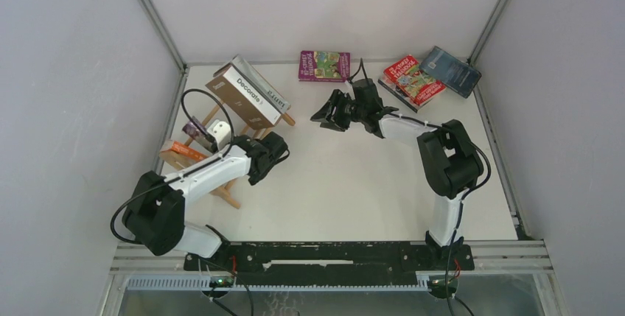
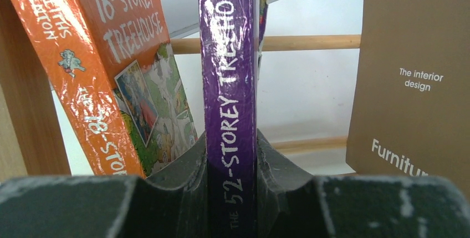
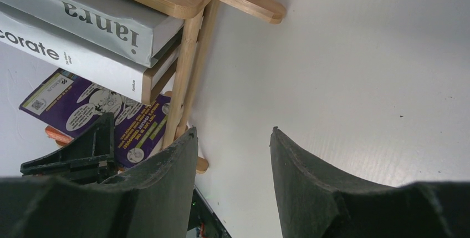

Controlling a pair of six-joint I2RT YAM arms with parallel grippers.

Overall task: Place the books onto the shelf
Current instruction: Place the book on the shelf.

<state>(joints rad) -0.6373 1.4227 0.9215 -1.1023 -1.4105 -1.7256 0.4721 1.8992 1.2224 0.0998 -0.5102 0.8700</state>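
— Left jaws?
— Yours clench the purple book (image 2: 230,82) inside the shelf (image 2: 310,42), 9 o'clock; orange book (image 2: 94,82) and brown book (image 2: 415,82) flank it.
— Right jaws?
— Released, empty, over the surface (image 1: 354,183).

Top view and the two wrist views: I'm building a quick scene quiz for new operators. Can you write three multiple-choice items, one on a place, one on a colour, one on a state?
1. Where on the table does the dark blue book lie?
A. near left corner
B. far right corner
C. centre

2. What colour is the gripped book in the left tool?
A. orange
B. purple
C. brown

3. The right tool is:
A. open and empty
B. shut on a book
C. shut on nothing

Answers:
1 B: it lies at the back right, beside the red book.
2 B: a purple spine sits clamped between the jaws.
3 A: its jaws stand apart over bare table.
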